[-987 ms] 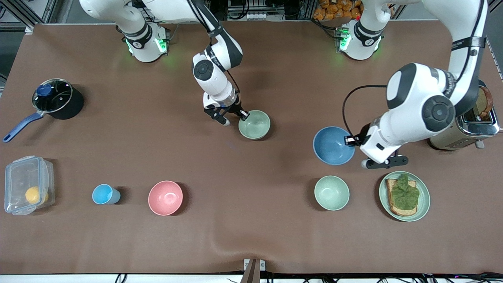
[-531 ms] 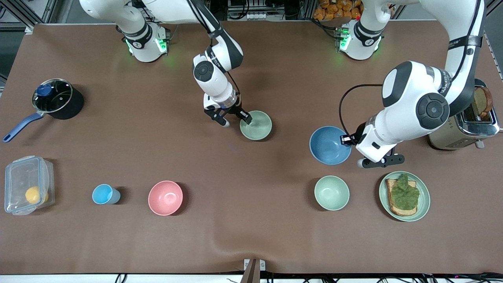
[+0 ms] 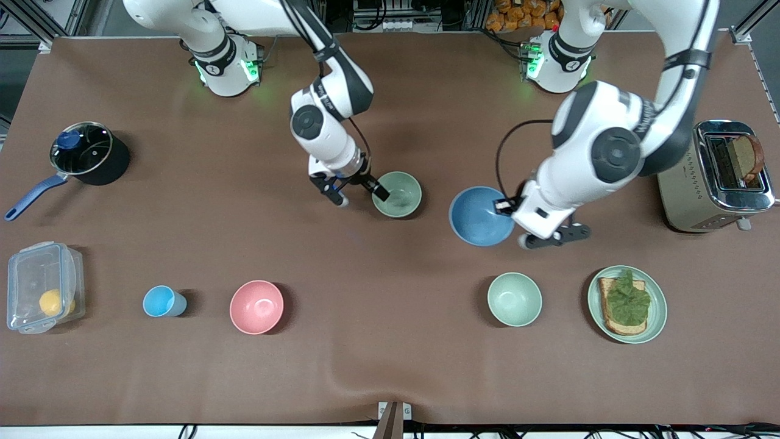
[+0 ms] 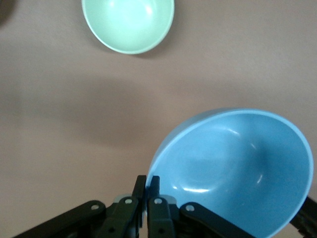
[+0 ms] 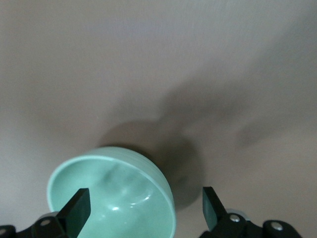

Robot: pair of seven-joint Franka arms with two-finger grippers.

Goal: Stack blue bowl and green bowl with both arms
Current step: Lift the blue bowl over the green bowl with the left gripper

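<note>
Blue bowl [image 3: 481, 216], round, plain and matte, hangs tilted above the middle of the table [image 3: 390, 366], its rim pinched between the closed fingers [image 4: 146, 191] of the left gripper [image 3: 507, 208]. The round sage-green bowl [image 3: 397, 194] sits on the table just toward the right arm's end from it, a bare strip of brown cloth between the two. The right gripper [image 3: 359, 190] is down at this bowl with its fingers [image 5: 75, 208] spread apart: one is inside the rim, the other outside, over the table. Nearer the front edge than the blue bowl stand a paler mint-green bowl [image 3: 514, 299] and a flat mint plate with toast and a leaf [image 3: 627, 304]. A pink bowl [image 3: 256, 306] stands toward the right arm's end along that front edge.
</note>
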